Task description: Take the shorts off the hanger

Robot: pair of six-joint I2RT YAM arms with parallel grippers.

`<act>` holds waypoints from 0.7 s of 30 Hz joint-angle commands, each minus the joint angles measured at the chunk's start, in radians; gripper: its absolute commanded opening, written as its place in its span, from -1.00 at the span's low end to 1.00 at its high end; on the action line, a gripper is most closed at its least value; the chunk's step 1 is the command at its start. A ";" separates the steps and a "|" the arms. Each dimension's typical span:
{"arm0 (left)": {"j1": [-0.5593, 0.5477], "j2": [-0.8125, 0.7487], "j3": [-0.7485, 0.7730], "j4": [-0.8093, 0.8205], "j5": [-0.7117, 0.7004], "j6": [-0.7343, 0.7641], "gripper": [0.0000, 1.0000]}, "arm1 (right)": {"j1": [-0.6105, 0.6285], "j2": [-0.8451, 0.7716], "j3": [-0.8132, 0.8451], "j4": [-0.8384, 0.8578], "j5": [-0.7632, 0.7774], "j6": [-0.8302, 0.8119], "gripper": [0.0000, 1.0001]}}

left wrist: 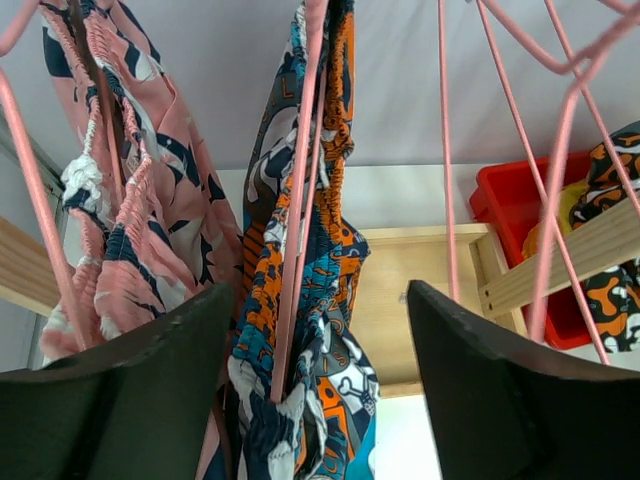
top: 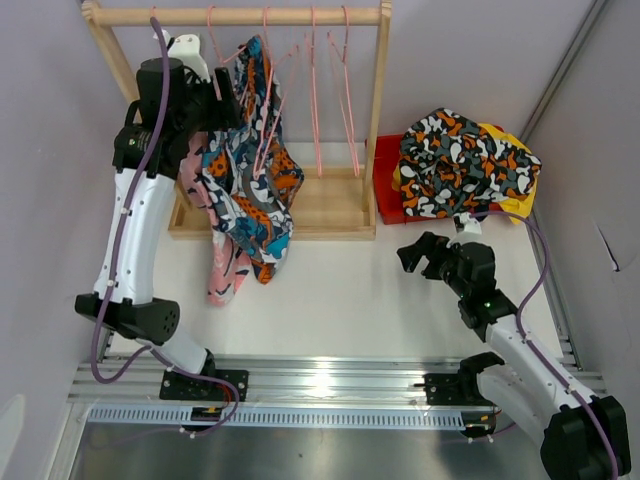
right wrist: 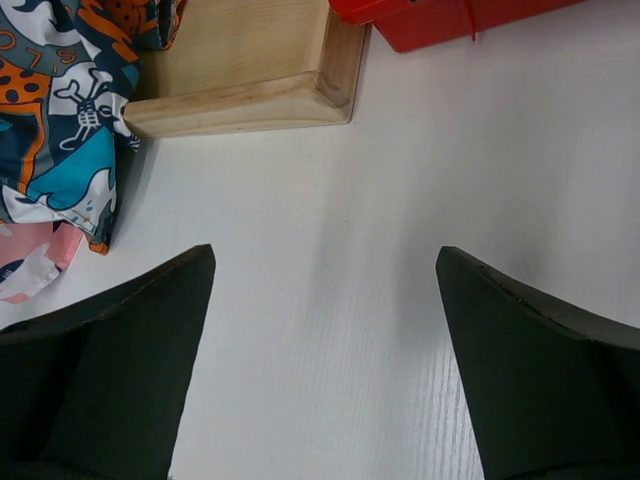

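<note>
The blue-orange-white patterned shorts hang from a pink hanger on the wooden rack. The pink shorts hang beside them, further left and lower. My left gripper is raised at the hangers and open. In the left wrist view the patterned shorts and their hanger lie between the open fingers, with the pink shorts to the left. My right gripper is open and empty above the table. The camouflage shorts lie over the yellow pair. The navy pair is hidden.
A red bin right of the rack holds the removed shorts. Several empty pink hangers hang on the rod's right half. The rack's wooden base shows in the right wrist view. Walls close in on both sides.
</note>
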 commanded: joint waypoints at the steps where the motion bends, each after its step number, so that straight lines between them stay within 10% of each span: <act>1: 0.013 0.027 0.034 0.027 0.015 0.007 0.48 | 0.004 -0.006 -0.009 0.022 0.018 -0.018 0.99; 7: 0.019 0.066 0.045 0.027 0.015 0.007 0.20 | 0.003 0.000 -0.023 0.040 0.015 -0.014 0.99; 14: 0.024 0.119 0.102 0.007 -0.020 0.008 -1.00 | 0.003 -0.008 -0.036 0.031 0.017 -0.020 0.99; 21: 0.025 0.080 0.139 0.002 0.006 0.002 -1.00 | 0.003 -0.020 -0.045 0.034 0.010 -0.010 0.99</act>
